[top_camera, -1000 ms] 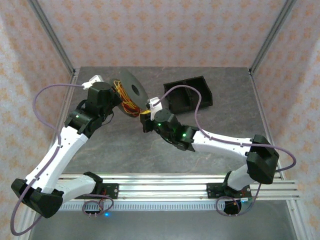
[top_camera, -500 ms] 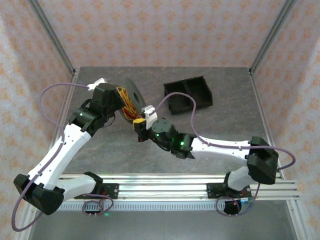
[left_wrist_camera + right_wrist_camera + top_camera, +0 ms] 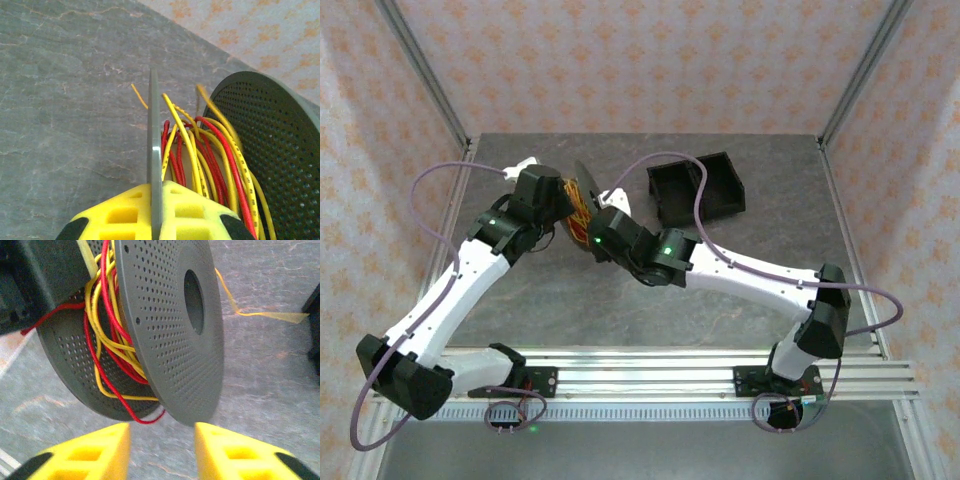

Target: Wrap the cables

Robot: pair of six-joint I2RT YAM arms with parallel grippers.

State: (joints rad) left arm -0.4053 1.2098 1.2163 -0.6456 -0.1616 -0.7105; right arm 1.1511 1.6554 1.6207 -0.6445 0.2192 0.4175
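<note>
Below the spool (image 3: 195,340), as my right wrist camera frames it, the right gripper (image 3: 162,440) stands with its two yellow fingers parted and nothing between them. The rim of the flange with the hub hole hangs just above that gap and touches neither finger. On the far side of the spool, the left gripper (image 3: 156,195) is clamped shut on the thin edge of the other flange (image 3: 154,135). That arm is carrying the spool on edge, clear of the table (image 3: 260,390) as far as I can judge. The cables (image 3: 112,335), red and yellow wires, lie in loose turns in the channel between the two flanges. One red loop (image 3: 142,416) sags out at the bottom of the spool, closest to my open fingers. The spool's axis runs roughly level from flange to flange, so the channel opens downward, a little to the left of the right jaws' gap. A pale loose end (image 3: 265,316) trails away from the hub side of the spool; it is too blurred for me to tell wire from tape. By my reading the right arm is free and nearer the slack, and any slack it picks up must be led around that axis into the channel, not over the flange face.
</note>
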